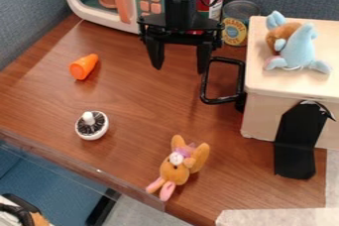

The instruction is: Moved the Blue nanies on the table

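1. Camera view, hand: black hand (pixel 179 69) hangs down at top centre, over the back part of the brown worktop (pixel 132 96). Fingers spread wide, tips pointing down, nothing between them.
2. Camera view, task item: blue plush toy (pixel 301 49) with a brown part lies on top of the pale box (pixel 285 86), upper right. Well apart from the hand, to the right in view.
3. Camera view, back: toy microwave (pixel 100 19) upper left, door shut, pink handle. Behind the hand, a can with red on its label (pixel 215 9); just beside it, a can with a yellow label (pixel 234 32), near the box.
4. Camera view, middle: black looped frame (pixel 206 84) between the hand and the box. Orange cone-shaped piece (pixel 83 67) on the left, tipped on its side. White round piece (pixel 92 128) with a peg, nearer the front edge.
5. Camera view, front: orange plush toy (pixel 175 171) with pink ears lies near the front edge, ears toward it. Black flat piece (pixel 296 145) against the box's front side, lower right.
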Motion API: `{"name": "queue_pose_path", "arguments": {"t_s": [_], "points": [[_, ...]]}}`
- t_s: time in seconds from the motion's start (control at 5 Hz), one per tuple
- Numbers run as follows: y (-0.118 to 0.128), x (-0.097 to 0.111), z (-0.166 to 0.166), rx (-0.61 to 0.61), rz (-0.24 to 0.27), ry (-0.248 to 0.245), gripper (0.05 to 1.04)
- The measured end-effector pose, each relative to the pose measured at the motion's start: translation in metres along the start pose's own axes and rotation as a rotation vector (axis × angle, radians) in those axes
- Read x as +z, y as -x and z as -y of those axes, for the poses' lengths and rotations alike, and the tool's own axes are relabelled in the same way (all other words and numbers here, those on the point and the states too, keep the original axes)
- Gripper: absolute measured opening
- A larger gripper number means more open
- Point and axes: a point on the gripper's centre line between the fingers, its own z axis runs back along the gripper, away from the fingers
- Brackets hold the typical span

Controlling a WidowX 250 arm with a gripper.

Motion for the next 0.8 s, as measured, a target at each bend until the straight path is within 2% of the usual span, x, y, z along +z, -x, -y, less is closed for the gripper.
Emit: {"name": "queue_pose_path", "arguments": {"t_s": [0.2,0.4,0.6,0.8], "points": [[0.003,-0.009,-0.001,0.007,-0.036,-0.008,1.0],[-0.007,0.009,0.006,0.023,-0.045,-0.001,1.0],[-0.021,0.043,0.023,0.016,-0.024,0.005,1.0],[-0.031,0.069,0.043,-0.023,0.013,0.056,1.0]]}}
